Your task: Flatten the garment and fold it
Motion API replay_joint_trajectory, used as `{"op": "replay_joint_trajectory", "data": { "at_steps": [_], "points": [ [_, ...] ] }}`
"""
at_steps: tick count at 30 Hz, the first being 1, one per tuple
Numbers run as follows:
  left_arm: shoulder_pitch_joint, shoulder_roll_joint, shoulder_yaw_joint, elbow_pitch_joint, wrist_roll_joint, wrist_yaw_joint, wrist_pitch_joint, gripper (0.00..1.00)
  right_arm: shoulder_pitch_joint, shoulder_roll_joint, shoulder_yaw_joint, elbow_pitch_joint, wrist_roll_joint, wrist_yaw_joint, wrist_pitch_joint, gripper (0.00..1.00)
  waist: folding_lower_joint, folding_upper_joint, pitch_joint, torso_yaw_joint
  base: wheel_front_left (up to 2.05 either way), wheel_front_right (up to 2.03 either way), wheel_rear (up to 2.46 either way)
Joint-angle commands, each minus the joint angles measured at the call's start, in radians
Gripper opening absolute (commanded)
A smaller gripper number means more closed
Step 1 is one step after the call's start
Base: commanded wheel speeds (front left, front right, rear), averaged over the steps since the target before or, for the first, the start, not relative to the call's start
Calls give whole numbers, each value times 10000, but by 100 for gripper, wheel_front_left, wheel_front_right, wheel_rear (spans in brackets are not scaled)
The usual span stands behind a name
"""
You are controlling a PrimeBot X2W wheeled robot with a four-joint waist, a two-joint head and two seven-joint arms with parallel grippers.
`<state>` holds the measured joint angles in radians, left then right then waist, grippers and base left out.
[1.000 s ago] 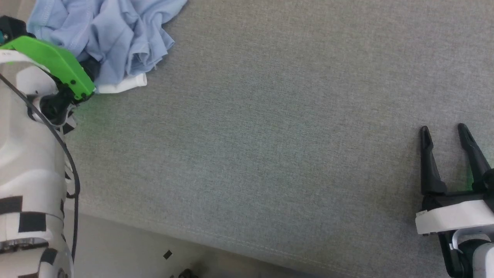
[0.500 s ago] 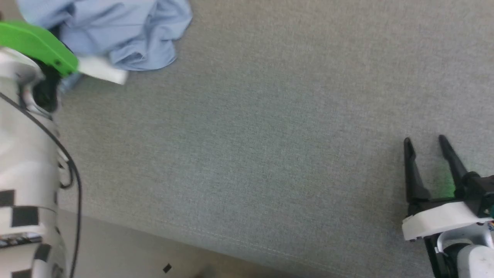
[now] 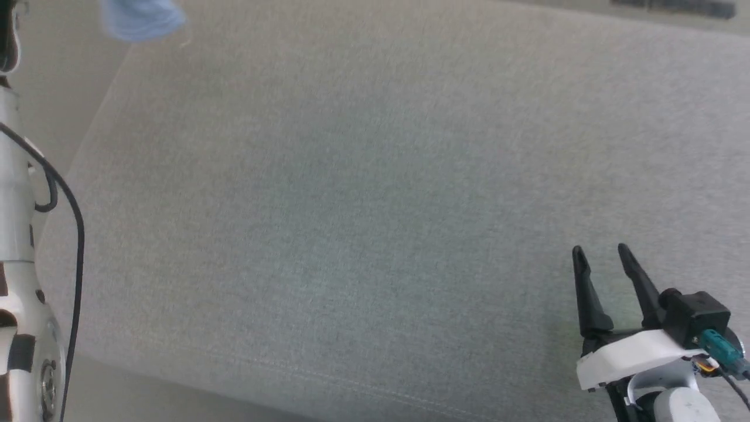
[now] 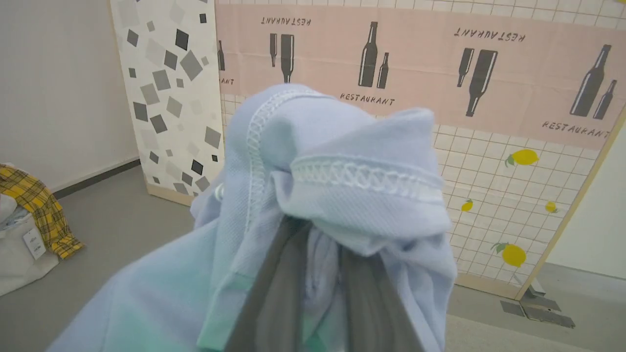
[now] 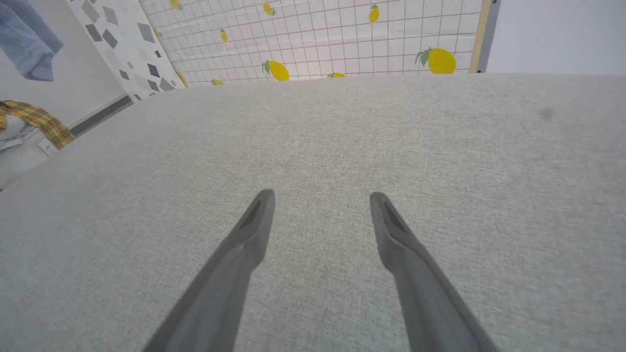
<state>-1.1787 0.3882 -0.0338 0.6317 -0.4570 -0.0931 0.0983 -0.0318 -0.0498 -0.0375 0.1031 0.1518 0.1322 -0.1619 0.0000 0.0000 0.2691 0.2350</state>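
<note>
We see our left pincer [image 4: 319,237] clenched on the garment [image 4: 342,161], its light blue knit folds with white stitching bunched over the dark fingers and held in the air, clear of the grey table [image 3: 351,205]; our right pincer [image 3: 600,252] is released, fingers apart, over the table

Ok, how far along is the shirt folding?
Done: the left gripper is shut on the light blue shirt. In hand: holding it, bunched, in the air. Left: spreading it on the grey fabric surface, where the open right gripper hovers, then folding.
</note>
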Motion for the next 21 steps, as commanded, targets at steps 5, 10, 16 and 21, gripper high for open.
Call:
{"op": "replay_joint_trajectory", "data": {
  "at_steps": [5, 10, 16, 21],
  "points": [
    [-231, -507, -524, -311, -174, -203, 409, 0, -29, -4, 69, 491, 202, -15, -301, 100, 0, 0, -1351, -1083, 0, 0, 0],
    [-79, -1132, -1041, -408, -454, -284, 714, 0, -53, -4, -48, 753, 239, -15, -429, 100, 0, 0, -1699, -1778, 0, 0, 0],
    [472, -1899, -1540, -386, -905, -331, 936, 0, -4, -4, -178, 888, 266, -15, -487, 100, 0, 0, -1822, -2629, 0, 0, 0],
    [1313, -2307, -2164, -123, -932, -346, 1257, 0, 49, -4, -250, 920, 311, -15, -521, 100, 0, 0, -1793, -3155, 0, 0, 0]
  ]
}}
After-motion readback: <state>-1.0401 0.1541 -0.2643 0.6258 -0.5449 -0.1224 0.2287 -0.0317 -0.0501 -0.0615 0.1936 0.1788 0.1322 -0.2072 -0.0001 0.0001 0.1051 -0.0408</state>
